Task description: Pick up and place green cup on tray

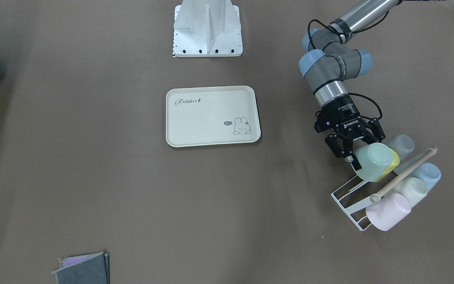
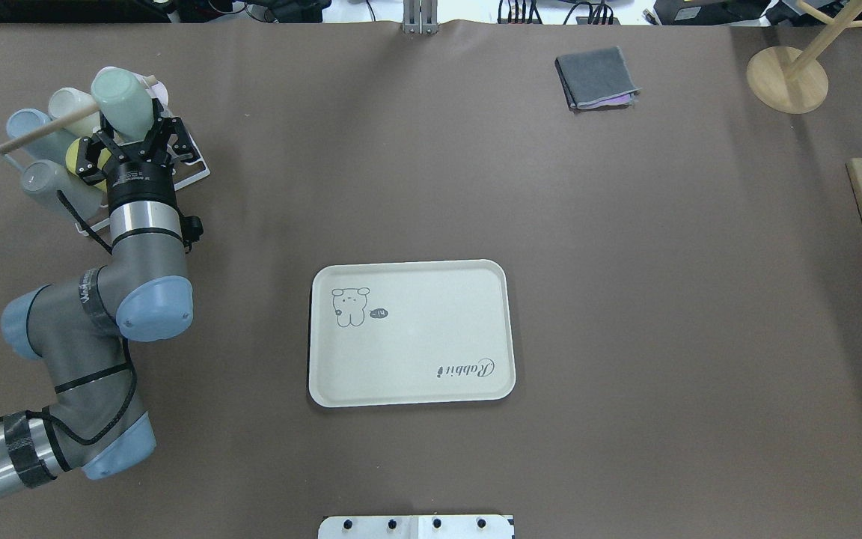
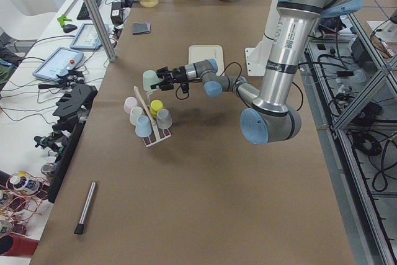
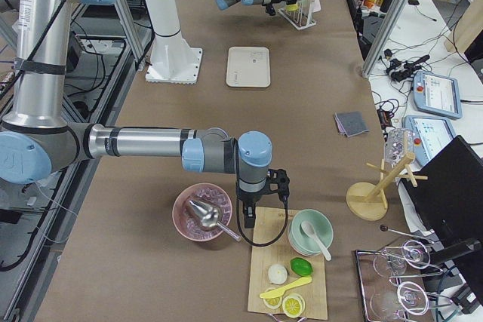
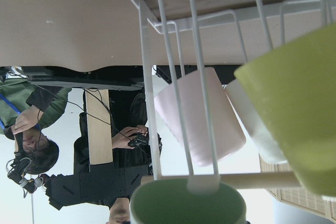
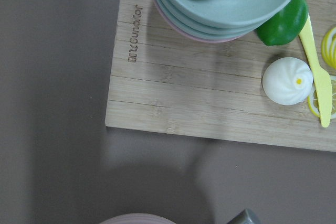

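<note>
The green cup (image 1: pixel 373 161) is a mint tumbler held upside down in my left gripper (image 1: pixel 352 157), just above the white wire cup rack (image 1: pixel 347 201). It also shows in the overhead view (image 2: pixel 123 101), in the left side view (image 3: pixel 149 79), and its rim fills the bottom of the left wrist view (image 5: pixel 186 203). The left gripper (image 2: pixel 134 131) is shut on the cup. The cream tray (image 1: pixel 212 116) with "Rabbit" lettering lies bare at the table's middle (image 2: pixel 411 332). My right gripper shows only in the right side view (image 4: pixel 256 200), over the wooden board; it is open.
The rack holds a pink cup (image 1: pixel 388 211), a pale whitish cup (image 1: pixel 412 190), a blue cup (image 1: pixel 428 173), a grey cup (image 1: pixel 401 145) and a yellow-green cup (image 5: pixel 299 114). A folded grey cloth (image 2: pixel 595 77) lies far right. A wooden board (image 6: pixel 220 103) carries stacked bowls (image 6: pixel 226 3).
</note>
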### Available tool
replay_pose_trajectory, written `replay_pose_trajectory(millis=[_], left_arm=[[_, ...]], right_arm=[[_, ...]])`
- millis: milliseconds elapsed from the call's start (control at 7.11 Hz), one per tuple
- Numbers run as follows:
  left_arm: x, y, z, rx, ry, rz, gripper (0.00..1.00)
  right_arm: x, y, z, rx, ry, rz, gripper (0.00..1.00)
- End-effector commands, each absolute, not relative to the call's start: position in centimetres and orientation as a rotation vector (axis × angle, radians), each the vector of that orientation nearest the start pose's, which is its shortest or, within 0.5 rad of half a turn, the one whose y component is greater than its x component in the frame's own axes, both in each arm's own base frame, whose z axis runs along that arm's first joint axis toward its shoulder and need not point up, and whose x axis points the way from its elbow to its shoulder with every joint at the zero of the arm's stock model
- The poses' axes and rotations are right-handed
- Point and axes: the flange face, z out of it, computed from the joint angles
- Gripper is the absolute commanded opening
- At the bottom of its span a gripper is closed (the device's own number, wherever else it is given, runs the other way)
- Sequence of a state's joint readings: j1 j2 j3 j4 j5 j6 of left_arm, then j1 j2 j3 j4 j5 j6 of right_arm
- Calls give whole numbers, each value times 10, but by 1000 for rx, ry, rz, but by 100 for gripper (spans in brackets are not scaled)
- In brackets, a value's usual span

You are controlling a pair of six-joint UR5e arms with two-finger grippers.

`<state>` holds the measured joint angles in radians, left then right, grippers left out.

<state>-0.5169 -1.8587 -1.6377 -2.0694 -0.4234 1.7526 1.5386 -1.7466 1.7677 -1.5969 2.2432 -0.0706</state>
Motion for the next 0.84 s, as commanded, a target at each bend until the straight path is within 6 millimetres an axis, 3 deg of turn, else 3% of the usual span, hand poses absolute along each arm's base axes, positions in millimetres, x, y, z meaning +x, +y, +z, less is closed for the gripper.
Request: replay_pose_trajectory(millis=[0, 281, 703], left_arm=[[386, -477, 363, 449, -1513, 1829, 65], [383, -474, 345, 512, -1504, 1788, 65], [374, -458, 306, 821, -1416, 1656, 64]], right_arm=[[58, -419, 652, 7, -669, -97, 100], [58, -417, 653, 4, -674, -96, 100], [58, -417, 653, 4, -677, -96, 100]])
